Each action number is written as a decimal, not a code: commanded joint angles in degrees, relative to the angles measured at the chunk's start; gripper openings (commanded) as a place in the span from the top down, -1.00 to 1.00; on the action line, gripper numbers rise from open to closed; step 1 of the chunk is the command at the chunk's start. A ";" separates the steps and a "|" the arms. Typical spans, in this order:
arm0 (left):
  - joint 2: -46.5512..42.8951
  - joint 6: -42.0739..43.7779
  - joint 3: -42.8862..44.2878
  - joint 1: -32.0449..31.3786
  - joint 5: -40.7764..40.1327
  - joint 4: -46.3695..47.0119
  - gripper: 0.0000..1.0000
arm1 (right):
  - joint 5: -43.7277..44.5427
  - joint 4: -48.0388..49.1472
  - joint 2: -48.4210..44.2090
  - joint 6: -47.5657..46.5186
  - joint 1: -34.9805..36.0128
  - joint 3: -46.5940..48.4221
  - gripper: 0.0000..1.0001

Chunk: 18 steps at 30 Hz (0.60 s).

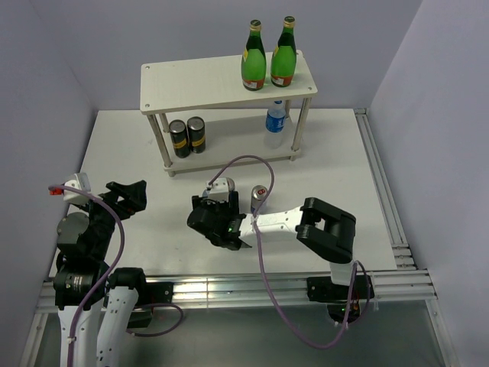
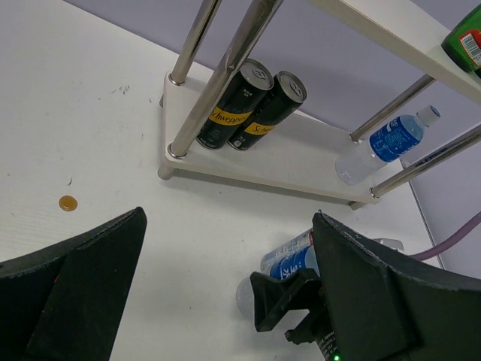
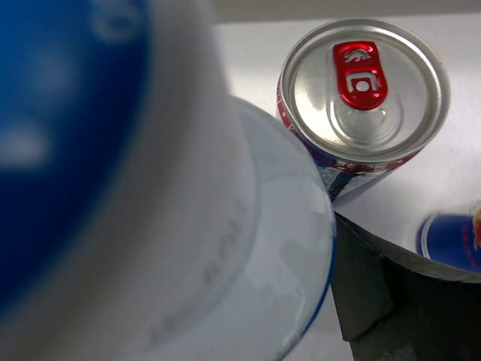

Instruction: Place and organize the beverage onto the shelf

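My right claw (image 1: 211,212) is closing around a water bottle (image 3: 188,226), which fills most of my right wrist view with its blue cap end close to the lens; from the left wrist view it lies low and slanted over the counter (image 1: 344,168), well in front of the shelf (image 1: 199,80). Just beside it stands a silver can (image 3: 364,90) with a red tab, upright on the counter and apart from the bottle. At the lower right edge of that same view a blue round thing (image 3: 449,241) shows past my finger, too cut off to name. My left claw (image 1: 126,197) is spread wide and holds nothing, out over the left side of the counter. On the shelf's top board two green bottles (image 1: 254,57) stand upright side by side near the right end. On the lower board two black cans (image 1: 179,139) stand touching at the left end, and a second water bottle (image 1: 276,122) stands at the right end. A small gold disc (image 2: 68,202) lies on the counter left of the shelf. A purple cable (image 1: 260,252) loops over my right arm.
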 commanded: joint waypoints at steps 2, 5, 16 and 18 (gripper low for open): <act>0.06 0.86 -0.04 0.44 0.92 2.04 -0.99 | 0.78 8.35 0.67 -3.22 -2.12 2.22 -0.81; 0.15 0.86 -0.13 0.53 1.01 2.04 -0.99 | 1.21 8.63 1.55 -4.19 -2.12 3.36 -0.45; 0.15 0.95 -0.04 0.79 1.27 2.04 -0.99 | 4.37 3.10 -8.88 -2.87 1.83 -1.37 1.00; 0.06 1.03 -0.04 1.06 1.45 2.13 -0.99 | 6.83 0.46 -14.50 -2.96 4.99 -1.56 1.00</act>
